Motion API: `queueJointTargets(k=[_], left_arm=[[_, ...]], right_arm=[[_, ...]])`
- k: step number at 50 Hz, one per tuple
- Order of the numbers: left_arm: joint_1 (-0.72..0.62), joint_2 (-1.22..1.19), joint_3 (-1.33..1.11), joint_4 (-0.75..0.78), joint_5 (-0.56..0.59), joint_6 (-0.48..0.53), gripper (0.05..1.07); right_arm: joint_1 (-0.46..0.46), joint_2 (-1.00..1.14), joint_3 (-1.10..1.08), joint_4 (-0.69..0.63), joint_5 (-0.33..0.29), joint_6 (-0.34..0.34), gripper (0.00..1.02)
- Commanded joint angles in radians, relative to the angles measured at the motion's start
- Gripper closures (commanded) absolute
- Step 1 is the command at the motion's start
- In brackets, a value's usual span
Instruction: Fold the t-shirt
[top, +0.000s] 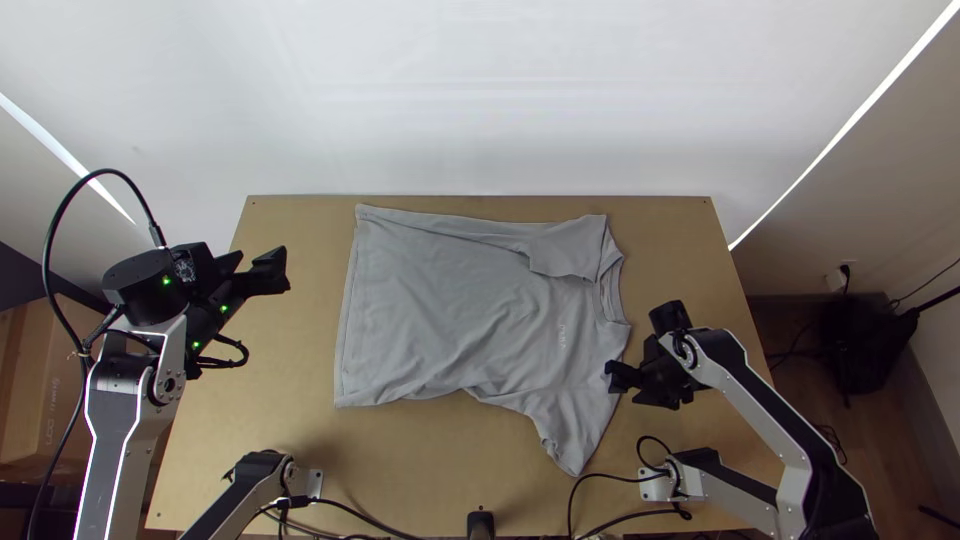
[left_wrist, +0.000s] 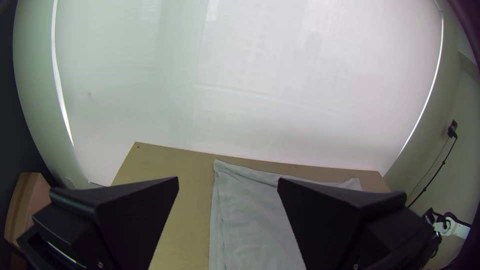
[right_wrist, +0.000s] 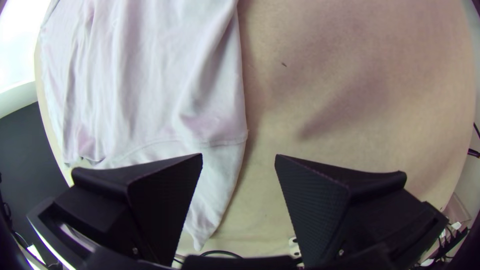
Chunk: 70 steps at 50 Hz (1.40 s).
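A light wooden table (top: 290, 430) is backed by a pale, smooth screen (top: 480, 100), edged by bright strips of light. To the left, a brown cardboard box (top: 40, 400) is seen; to the right, a black bag (top: 865, 350) is set on a wood floor (top: 915, 450). Black cables (top: 350, 515) are strung along the near edge.

The t-shirt (top: 450, 320) is made of soft grey knit, faintly rippled, with a ribbed round collar (top: 608, 290) and stitched hems. It is laid across the middle of the table, its bottom hem turned toward the left side and its collar toward the right. The far side is folded inward with its sleeve (top: 570, 250) over the body; the near sleeve (top: 575, 430) is spread toward the near edge, tapered and creased.

The left gripper (top: 260, 270) is held beside the bottom hem, well apart from it, its flat black fingers wide open and empty. The right gripper (top: 631, 388) is held by the near sleeve's shoulder edge, its ridged fingers also spread wide and gripping nothing; whether cloth is touched cannot be told.
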Motion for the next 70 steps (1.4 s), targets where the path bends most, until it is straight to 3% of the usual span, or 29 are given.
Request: queueJointTargets(k=[1,7,12,16,25,29,43,48,58,70], left_arm=[[-0.003,-0.006,-0.009,-0.001,0.004,0.016,0.1],[-0.003,-0.002,-0.016,-0.002,0.004,0.041,0.1],[-0.005,0.007,-0.027,-0.041,0.006,0.081,0.1],[-0.011,0.014,-0.052,-0.131,0.006,0.188,0.1],[-0.041,0.017,-0.18,-0.265,0.009,0.418,0.11],[-0.035,0.034,-0.239,-0.325,0.062,0.504,0.11],[-0.081,0.07,-0.394,-0.532,0.085,0.731,0.11],[-0.14,0.087,-0.435,-0.573,0.067,0.777,0.11],[-0.224,0.126,-0.458,-0.576,0.064,0.763,0.11],[-0.225,0.254,-0.46,-0.475,0.062,0.739,0.11]], right_arm=[[0.015,0.053,-0.024,0.025,-0.013,0.009,0.35],[0.019,0.094,-0.032,0.051,-0.02,0.003,0.38],[0.019,0.094,-0.052,0.12,-0.019,-0.009,0.69],[0.019,0.091,-0.058,0.152,-0.008,-0.027,1.0],[0.019,0.074,-0.063,0.149,0.0,-0.029,1.0],[0.019,0.053,-0.064,0.145,0.0,-0.027,1.0],[0.036,0.013,-0.07,0.126,0.0,-0.021,1.0],[0.038,0.01,-0.07,0.126,0.0,-0.021,1.0],[0.038,0.002,-0.066,0.126,0.003,-0.021,1.0],[0.038,0.001,-0.057,0.126,0.004,-0.015,1.0]])
